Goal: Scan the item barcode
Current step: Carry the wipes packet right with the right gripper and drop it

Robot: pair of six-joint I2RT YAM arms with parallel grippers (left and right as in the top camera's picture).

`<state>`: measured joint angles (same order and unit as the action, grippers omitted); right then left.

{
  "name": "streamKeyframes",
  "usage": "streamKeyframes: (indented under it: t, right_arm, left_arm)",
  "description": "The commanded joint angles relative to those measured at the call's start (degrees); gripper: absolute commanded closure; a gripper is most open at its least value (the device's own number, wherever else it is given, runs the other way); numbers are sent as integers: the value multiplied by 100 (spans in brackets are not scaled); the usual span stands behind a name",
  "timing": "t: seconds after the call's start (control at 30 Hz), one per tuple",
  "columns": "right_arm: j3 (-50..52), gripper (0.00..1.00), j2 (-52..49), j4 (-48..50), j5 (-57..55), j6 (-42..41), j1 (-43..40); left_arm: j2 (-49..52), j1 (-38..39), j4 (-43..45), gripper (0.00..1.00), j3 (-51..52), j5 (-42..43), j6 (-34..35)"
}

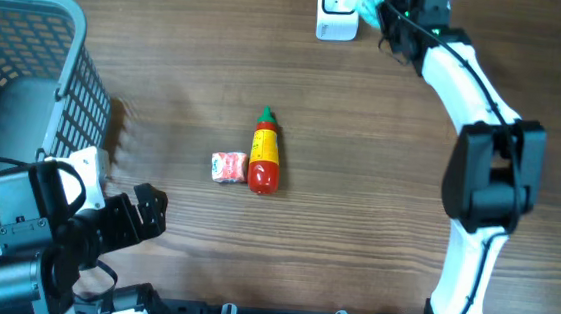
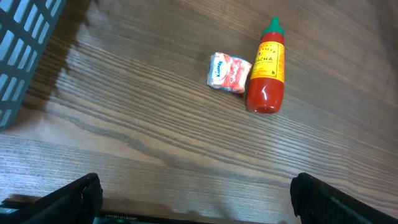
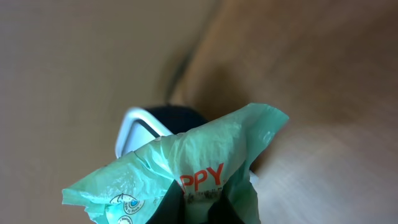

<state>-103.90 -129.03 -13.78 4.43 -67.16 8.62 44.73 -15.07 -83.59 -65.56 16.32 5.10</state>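
My right gripper is at the table's far edge, shut on a crumpled green plastic packet with red letters, held right next to the white barcode scanner. In the right wrist view the green packet fills the lower frame, pinched between the dark fingers. The scanner, with its dark window, sits just behind it. No barcode shows. My left gripper is raised at the front left, open wide and empty.
A red sauce bottle with a green cap lies mid-table, and a small red-and-white wrapped packet touches its left side. Both also appear ahead of the left gripper: bottle, packet. A grey mesh basket stands at the left.
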Motion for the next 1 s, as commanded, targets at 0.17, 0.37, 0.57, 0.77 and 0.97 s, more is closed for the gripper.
streamKeyframes:
  t: [0.17,0.37,0.57,0.77,0.97]
  right_arm:
    - [-1325,95,-949,-138,-977,162,553]
    - [-2356,95,-721,-1991,-1753,424,404]
    - [-2778,96,7,-3818,-2533,420,-280]
    - [-2699,95,98,-5633,-3191,420,-1676]
    - [-1491,90,87,-5532,-3252,450,-3362]
  left_arm:
    - [-11,-7,15,0,7,-15,50]
    - [-11,-7,17,0,7,-15,52]
    - [-11,-7,15,0,7,-13,52]
    - [-11,-7,15,0,7,-15,50]
    - [-11,-7,15,0,7,-15,52]
